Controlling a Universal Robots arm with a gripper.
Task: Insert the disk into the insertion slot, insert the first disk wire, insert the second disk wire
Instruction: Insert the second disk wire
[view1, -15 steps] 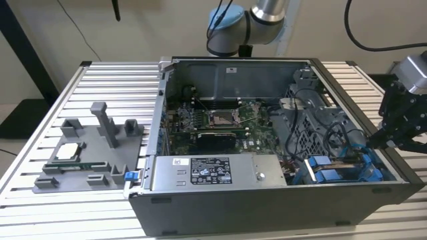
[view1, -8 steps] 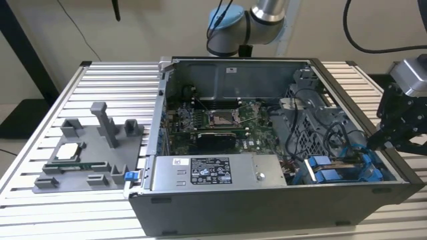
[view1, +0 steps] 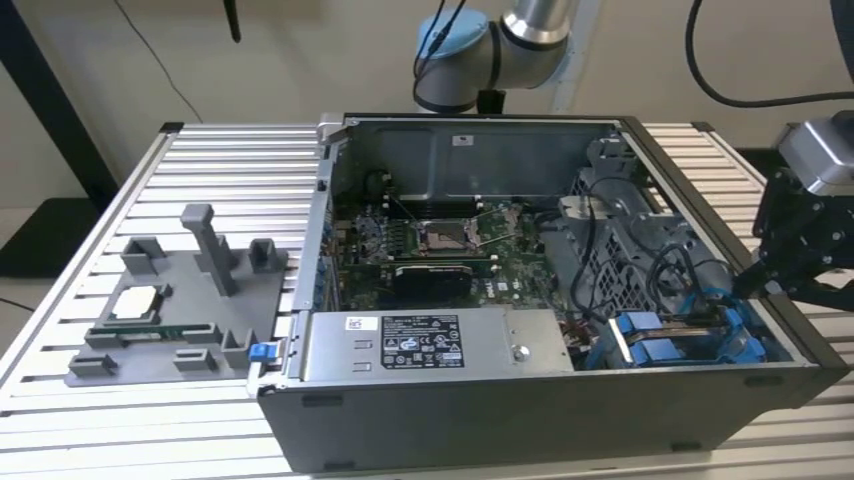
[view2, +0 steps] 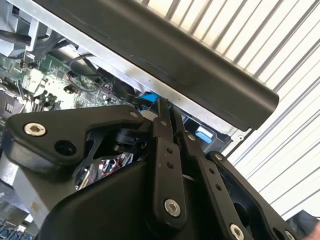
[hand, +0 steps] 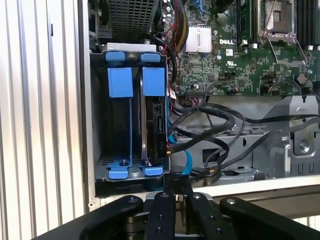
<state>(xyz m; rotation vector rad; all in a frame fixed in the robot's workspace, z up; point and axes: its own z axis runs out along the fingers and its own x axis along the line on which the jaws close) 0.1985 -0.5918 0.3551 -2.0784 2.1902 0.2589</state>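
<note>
The insertion slot (hand: 97, 100) is the grey drive bay with blue clips in the case corner, also in the exterior view (view1: 667, 345). The disk (hand: 155, 120) stands on edge in one of its two bays; the bay beside it holds a blue frame (hand: 120, 82). My gripper (view1: 737, 288) hangs over the case wall beside the bay. Its fingers are pressed together in both wrist views (view2: 165, 107) (hand: 175, 187). A blue disk wire (hand: 188, 160) curves from the disk's side to the fingertips, and a blue bit (view2: 150, 97) shows at the tips. Black wires (hand: 220, 117) lie loose nearby.
The motherboard (view1: 441, 240) fills the case floor and a grey labelled power-supply box (view1: 427, 345) sits along the near wall. The black case wall (view2: 200, 65) runs close past the fingers. A grey fixture tray (view1: 174, 310) with parts lies on the slatted table at the exterior view's left.
</note>
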